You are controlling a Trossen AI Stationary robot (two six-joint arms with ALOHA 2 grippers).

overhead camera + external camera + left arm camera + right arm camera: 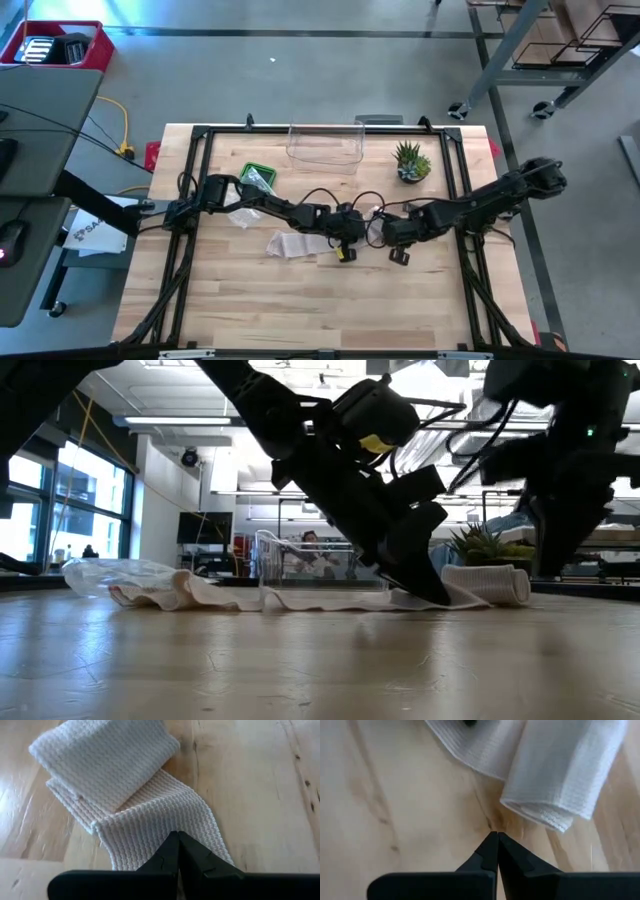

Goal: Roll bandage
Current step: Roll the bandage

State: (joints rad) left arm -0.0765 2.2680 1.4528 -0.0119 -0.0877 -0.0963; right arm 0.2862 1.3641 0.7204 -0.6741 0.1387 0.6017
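A white knitted bandage (290, 243) lies on the wooden table, its loose end spread out and wavy (100, 765). A flat strip runs from there to a rolled end (487, 583), which also shows in the right wrist view (565, 775). My left gripper (345, 250) is shut, with its tips down on the flat strip (150, 820). My right gripper (398, 255) is shut over bare wood (496, 840), just short of the roll. My left gripper presses its shut fingertips (428, 592) down on the flat strip of the bandage (165, 825), between the loose end and the roll. The fingers slant down from above and from the table's left. The strip lies flat on the table under them.
A clear plastic container (325, 148) and a potted plant (412, 162) stand at the far edge. A green packet (258, 178) and a crumpled plastic bag (240, 215) lie by the left arm. A person shows in the room behind the table (315, 550).
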